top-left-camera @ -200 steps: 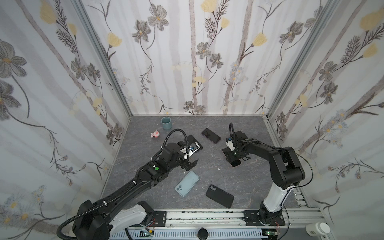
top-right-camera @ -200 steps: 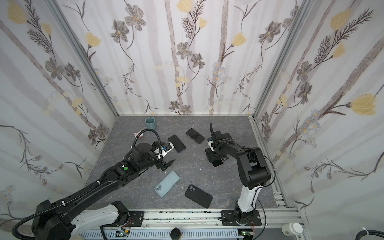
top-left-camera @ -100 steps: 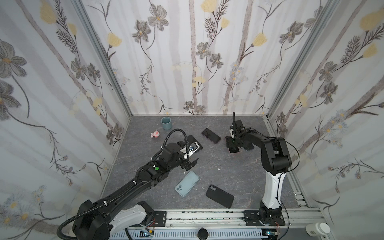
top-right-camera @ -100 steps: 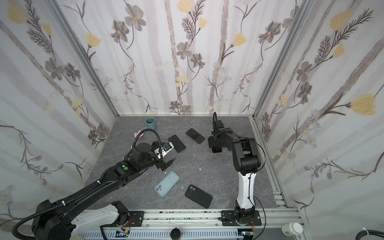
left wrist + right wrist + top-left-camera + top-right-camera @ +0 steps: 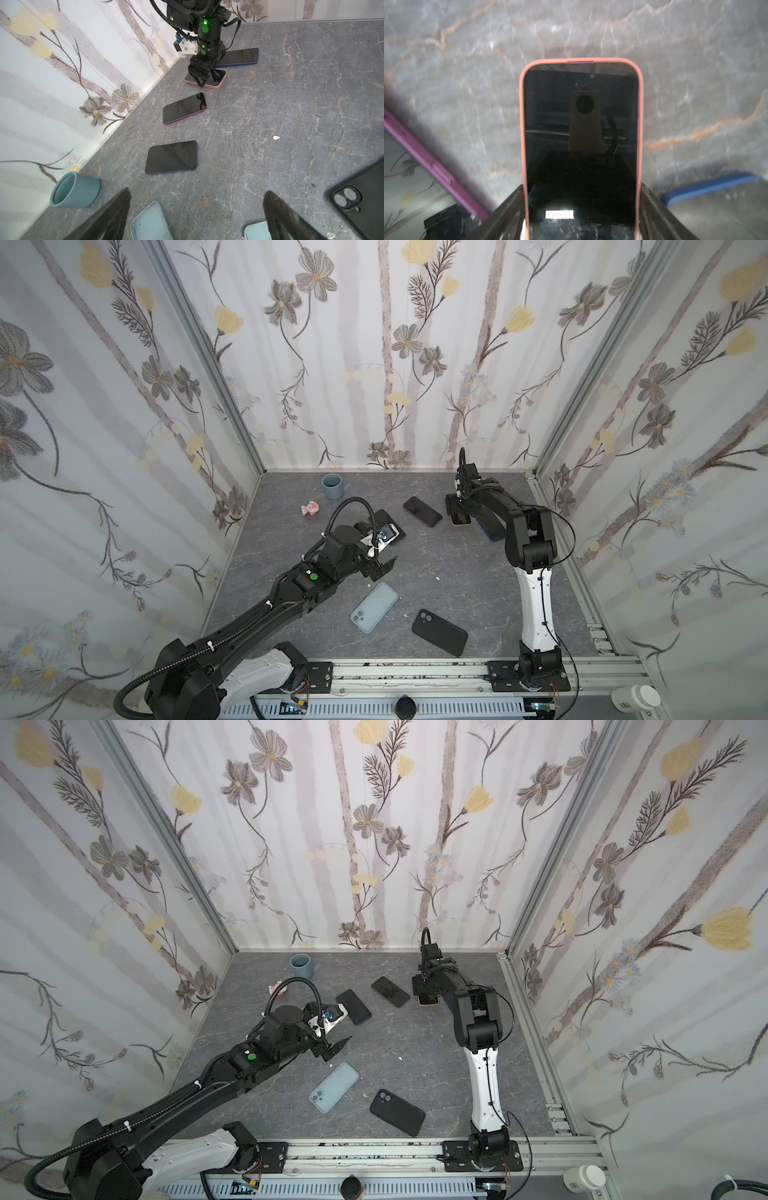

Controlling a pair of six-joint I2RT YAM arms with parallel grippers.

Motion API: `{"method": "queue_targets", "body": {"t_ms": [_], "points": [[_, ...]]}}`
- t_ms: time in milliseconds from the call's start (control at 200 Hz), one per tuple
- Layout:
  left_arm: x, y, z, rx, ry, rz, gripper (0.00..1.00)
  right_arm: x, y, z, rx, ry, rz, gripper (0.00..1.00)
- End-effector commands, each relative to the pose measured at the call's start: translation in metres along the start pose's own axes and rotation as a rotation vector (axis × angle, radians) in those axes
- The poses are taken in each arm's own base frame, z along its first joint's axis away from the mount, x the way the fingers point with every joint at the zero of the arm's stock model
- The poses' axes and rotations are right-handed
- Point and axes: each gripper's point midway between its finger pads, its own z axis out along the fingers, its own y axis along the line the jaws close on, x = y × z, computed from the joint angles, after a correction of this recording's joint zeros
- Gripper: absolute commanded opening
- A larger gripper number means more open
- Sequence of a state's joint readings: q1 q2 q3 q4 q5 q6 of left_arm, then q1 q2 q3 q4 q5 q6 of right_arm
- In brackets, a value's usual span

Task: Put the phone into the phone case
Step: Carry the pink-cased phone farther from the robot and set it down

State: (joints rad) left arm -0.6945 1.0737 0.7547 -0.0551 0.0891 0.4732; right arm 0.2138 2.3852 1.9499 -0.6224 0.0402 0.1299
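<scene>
**Counting phones and cases on the table (image 5: 457,572)**

Phones: 4, toward the back edge: pink phone (image 5: 580,128), purple phone (image 5: 422,511), blue phone (image 5: 241,56), navy phone (image 5: 172,158).
Cases: 2, near the front edge: light blue case (image 5: 374,608), black case (image 5: 439,632).
Right gripper (image 5: 581,186) pinches the pink phone's long sides; the phone lies flat.
Left gripper (image 5: 197,192) is spread wide over the light blue case.

Pink-cased phone (image 5: 581,133) partly out of frame

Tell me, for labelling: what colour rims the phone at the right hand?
Salmon pink; phone shows best in right wrist view.
</scene>
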Motion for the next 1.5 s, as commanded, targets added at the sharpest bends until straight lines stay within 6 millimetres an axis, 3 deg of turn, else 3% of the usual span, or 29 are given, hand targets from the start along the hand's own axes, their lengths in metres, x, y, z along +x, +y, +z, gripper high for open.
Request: {"method": "queue_targets", "body": {"t_ms": [0, 275, 569, 599, 694, 974, 1494], "points": [[-0.009, 0.002, -0.001, -0.006, -0.041, 0.005, 1.00, 0.006, -0.001, 0.009, 0.008, 0.050, 0.010, 0.79], [-0.010, 0.003, -0.001, -0.010, -0.044, 0.004, 1.00, -0.022, 0.004, 0.000, -0.011, -0.014, -0.010, 0.83], [-0.014, 0.004, -0.002, -0.007, -0.063, -0.010, 1.00, -0.040, 0.010, -0.047, -0.048, -0.065, -0.015, 0.95], [-0.015, 0.003, -0.002, -0.005, -0.067, -0.012, 1.00, -0.042, 0.010, -0.053, -0.052, -0.072, -0.016, 1.00], [-0.017, 0.002, -0.001, 0.007, -0.072, -0.022, 1.00, -0.049, 0.013, -0.072, -0.070, -0.100, -0.015, 1.00], [-0.019, 0.001, 0.000, 0.012, -0.078, -0.033, 1.00, -0.054, 0.019, -0.117, -0.110, -0.131, -0.032, 1.00], [-0.019, 0.001, 0.004, 0.019, -0.073, -0.052, 1.00, -0.056, 0.034, -0.168, -0.174, -0.195, -0.056, 1.00]]}}
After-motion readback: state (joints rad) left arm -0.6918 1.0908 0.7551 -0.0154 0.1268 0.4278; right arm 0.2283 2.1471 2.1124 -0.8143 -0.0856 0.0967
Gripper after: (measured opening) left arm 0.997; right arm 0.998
